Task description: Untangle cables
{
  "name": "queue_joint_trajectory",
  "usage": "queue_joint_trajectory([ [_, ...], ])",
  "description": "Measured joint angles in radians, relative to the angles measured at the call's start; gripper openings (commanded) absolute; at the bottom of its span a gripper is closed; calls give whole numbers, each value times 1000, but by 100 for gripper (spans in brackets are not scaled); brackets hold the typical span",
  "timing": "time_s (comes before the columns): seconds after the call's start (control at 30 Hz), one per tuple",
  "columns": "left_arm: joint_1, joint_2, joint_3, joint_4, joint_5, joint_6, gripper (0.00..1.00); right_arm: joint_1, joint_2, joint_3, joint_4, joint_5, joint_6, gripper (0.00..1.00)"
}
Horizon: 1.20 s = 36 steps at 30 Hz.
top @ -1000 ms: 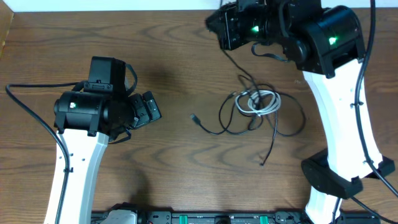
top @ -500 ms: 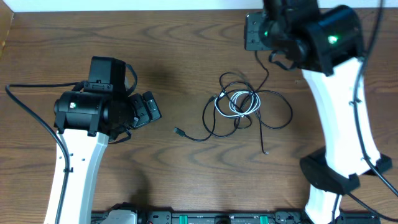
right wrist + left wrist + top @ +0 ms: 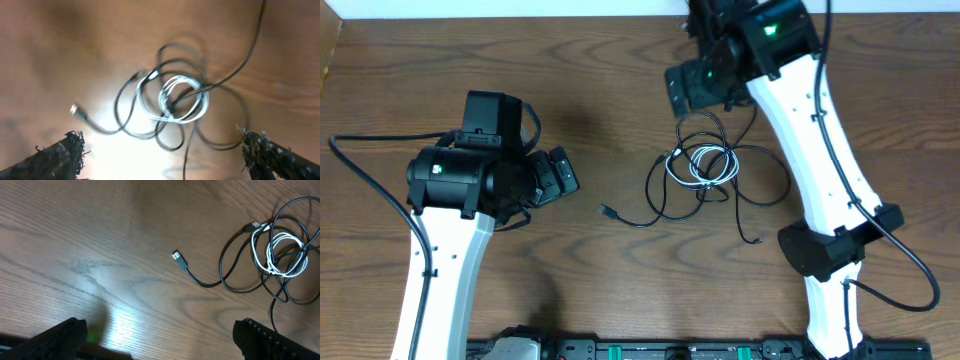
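End effector on the right arm (image 3: pixel 162 140) hangs wide, its fingers far apart with nothing between them. It sits over the far side of the cable bundle. A second ago it was up at the far edge of the worktop (image 3: pixel 620 290); it has since swung nearer and lower over the knot.

The bundle has slid a little to the left in that time and has lain where it is for the last half second. It lies right of centre on the worktop. The white cable (image 3: pixel 270 260) is coiled in the middle, and the black cables (image 3: pixel 205 284) loop around and through it. One black plug (image 3: pixel 177 256) trails out to the left, clear of the knot. Another black end (image 3: pixel 757 240) lies on the near right.

The shift did not move the whole tangle as one piece. The white coil looks as wrapped by the black loops as before, so I judge that no cord has been freed yet. The untangling proper is under way.

The left end effector (image 3: pixel 563 172) is also spread wide and holds nothing. It sits well to the left of the cables.

With the right fingers spread above the knot, a fresh pick on one strand seems the likely step. The left-hand plug looks the easiest to single out.
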Motion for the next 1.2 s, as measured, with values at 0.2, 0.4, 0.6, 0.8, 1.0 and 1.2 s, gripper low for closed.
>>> queue_joint_trajectory([
  [0.2, 0, 0, 0, 0, 0, 0, 98, 20, 14, -179, 59, -54, -43, 98],
  [0.4, 0, 0, 0, 0, 0, 0, 98, 29, 35, -406, 138, -70, -64, 76],
  [0.6, 0, 0, 0, 0, 0, 0, 98, 58, 38, -601, 227, -74, -121, 68],
  [0.8, 0, 0, 0, 0, 0, 0, 98, 75, 39, -715, 323, -74, -197, 68],
  [1.0, 0, 0, 0, 0, 0, 0, 98, 75, 39, -822, 488, -49, -233, 74],
  [1.2, 0, 0, 0, 0, 0, 0, 98, 75, 39, -890, 579, -18, -250, 46],
])
